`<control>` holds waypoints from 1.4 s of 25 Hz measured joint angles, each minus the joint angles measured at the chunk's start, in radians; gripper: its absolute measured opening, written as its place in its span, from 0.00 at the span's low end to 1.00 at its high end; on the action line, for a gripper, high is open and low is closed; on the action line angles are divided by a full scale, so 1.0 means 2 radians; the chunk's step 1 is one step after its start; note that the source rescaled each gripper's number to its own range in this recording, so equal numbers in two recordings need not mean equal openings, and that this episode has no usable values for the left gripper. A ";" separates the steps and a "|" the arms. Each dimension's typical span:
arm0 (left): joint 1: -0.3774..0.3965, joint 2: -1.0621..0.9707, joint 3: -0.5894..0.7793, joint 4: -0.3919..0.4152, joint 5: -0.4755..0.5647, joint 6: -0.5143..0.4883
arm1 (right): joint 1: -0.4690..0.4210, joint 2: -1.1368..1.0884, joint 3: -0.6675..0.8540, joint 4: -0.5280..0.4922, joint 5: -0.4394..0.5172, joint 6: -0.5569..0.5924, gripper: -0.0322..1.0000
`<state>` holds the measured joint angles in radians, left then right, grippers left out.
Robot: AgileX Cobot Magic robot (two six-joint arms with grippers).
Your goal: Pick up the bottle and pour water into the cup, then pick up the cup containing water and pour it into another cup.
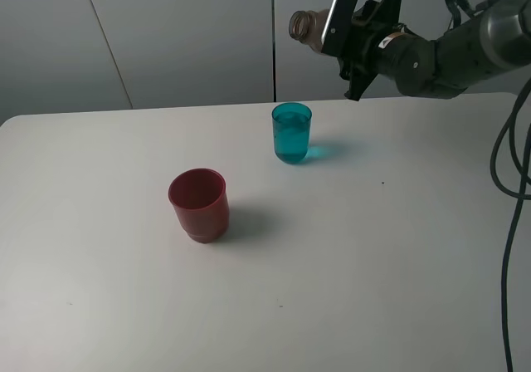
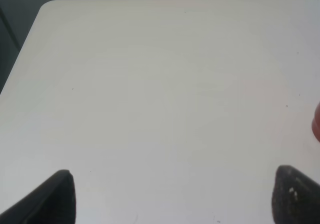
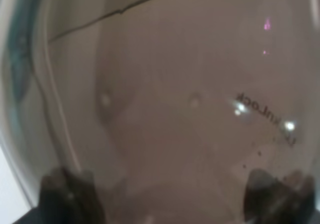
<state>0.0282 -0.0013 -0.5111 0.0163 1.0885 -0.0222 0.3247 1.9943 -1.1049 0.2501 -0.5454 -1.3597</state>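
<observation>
First pour looks done: the cup point(image 1: 292, 131), far of centre on the desk point(image 1: 373, 264), holds water, with the right tool point(image 1: 347, 23) gripping the bottle point(image 1: 307, 26) tipped high beyond it; another cup point(image 1: 199, 204), nearer left, looks empty. Only the left wrist view shows the left tool point(image 2: 177, 196), spread wide over the desk.

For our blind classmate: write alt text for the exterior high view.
The right gripper holds the brownish bottle on its side, high above the white table. Below stands the teal cup, apparently holding water; the red cup stands nearer the camera.
</observation>
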 joint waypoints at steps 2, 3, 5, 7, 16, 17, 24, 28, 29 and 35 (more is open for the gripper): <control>0.000 0.000 0.000 0.000 0.000 0.000 | 0.000 -0.014 0.000 0.002 0.031 0.041 0.05; 0.000 0.000 0.000 0.000 0.000 0.000 | 0.000 -0.019 0.000 0.002 0.050 0.066 0.05; 0.000 0.000 0.000 0.000 0.000 0.000 | 0.000 -0.032 0.000 0.002 0.084 0.122 0.05; 0.000 0.000 0.000 0.000 0.000 0.000 | -0.003 -0.044 0.000 -0.001 0.122 0.182 0.05; 0.000 0.000 0.000 0.000 0.000 0.000 | -0.082 -0.055 0.021 -0.182 0.151 0.650 0.05; 0.000 0.000 0.000 0.000 0.000 0.000 | -0.093 -0.055 0.032 -0.200 0.129 0.695 0.05; 0.000 0.000 0.000 0.000 0.000 0.000 | -0.134 -0.024 0.083 -0.225 -0.036 0.778 0.05; 0.000 0.000 0.000 0.000 0.000 0.000 | -0.134 0.010 0.085 -0.226 -0.073 0.760 0.05; 0.000 0.000 0.000 0.000 0.000 0.000 | -0.134 0.017 0.085 -0.226 -0.074 0.751 0.05; 0.000 0.000 0.000 0.000 0.000 0.000 | -0.134 0.048 0.085 -0.187 -0.081 0.677 0.05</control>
<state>0.0282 -0.0013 -0.5111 0.0163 1.0885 -0.0222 0.0563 2.0904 -0.9348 -0.1230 -0.7077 -0.0055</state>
